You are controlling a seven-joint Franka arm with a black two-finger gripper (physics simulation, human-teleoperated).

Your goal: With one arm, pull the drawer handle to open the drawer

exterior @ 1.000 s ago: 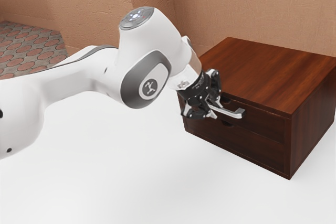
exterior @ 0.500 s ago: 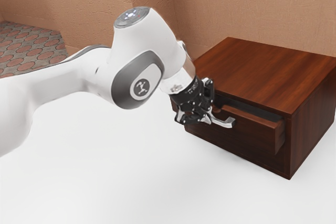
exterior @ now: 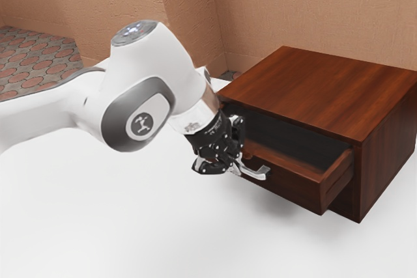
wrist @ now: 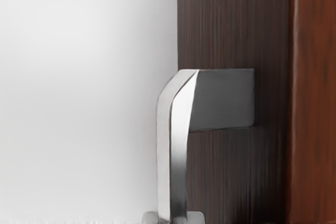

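Observation:
A dark wooden cabinet (exterior: 326, 92) stands on the white table at the exterior view's right. Its upper drawer (exterior: 296, 177) is pulled well out toward the exterior view's left, with a dark gap behind its front. A silver handle (exterior: 255, 172) juts from the drawer front. My black gripper (exterior: 229, 161) is shut on this handle at its end nearer the arm. In the wrist view the handle (wrist: 176, 145) runs as a bent metal bar from its mounting plate on the dark drawer front (wrist: 231, 24) toward my hand.
The white table (exterior: 130, 226) spreads wide in front of the cabinet. Tan walls rise behind, with a patterned floor (exterior: 32, 60) at the exterior view's far left. My white arm (exterior: 137, 105) stretches in from the left, low over the table.
My gripper has drawn back toward the exterior view's left with the handle in it. The drawer went from shut to well open.

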